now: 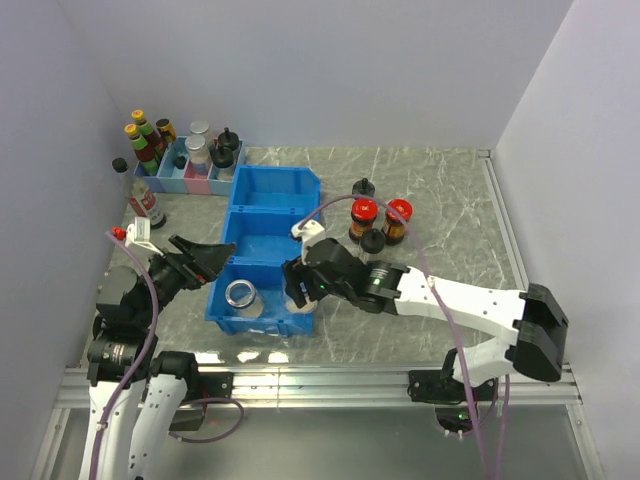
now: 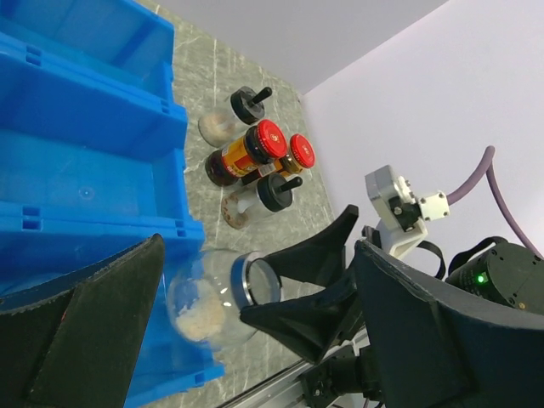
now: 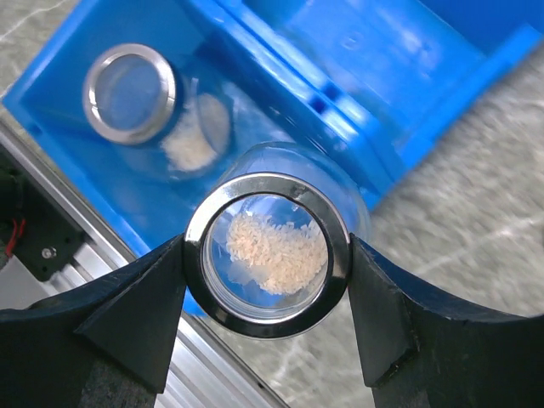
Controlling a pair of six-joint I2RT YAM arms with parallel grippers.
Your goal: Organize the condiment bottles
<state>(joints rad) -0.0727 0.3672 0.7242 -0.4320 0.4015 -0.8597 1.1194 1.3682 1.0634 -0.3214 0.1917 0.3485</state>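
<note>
My right gripper (image 1: 298, 292) is shut on the silver lid of a clear glass jar (image 3: 268, 255) with pale grains. It holds the jar at the near right corner of the blue bin (image 1: 270, 215). This jar also shows in the left wrist view (image 2: 208, 297). The second glass jar (image 1: 240, 297) stands in the bin's nearest compartment and shows in the right wrist view (image 3: 132, 93). Two red-lidded dark jars (image 1: 363, 215) (image 1: 398, 218) and two black-capped shakers (image 1: 365, 190) (image 1: 372, 243) stand on the table right of the bin. My left gripper (image 1: 205, 262) is open and empty at the bin's left wall.
A tray (image 1: 185, 178) at the back left holds taller bottles with yellow, black and grey caps. A slim clear bottle with a red label (image 1: 143, 198) stands in front of it. The bin's middle and far compartments hold nothing. A metal rail (image 1: 330, 380) runs along the near edge.
</note>
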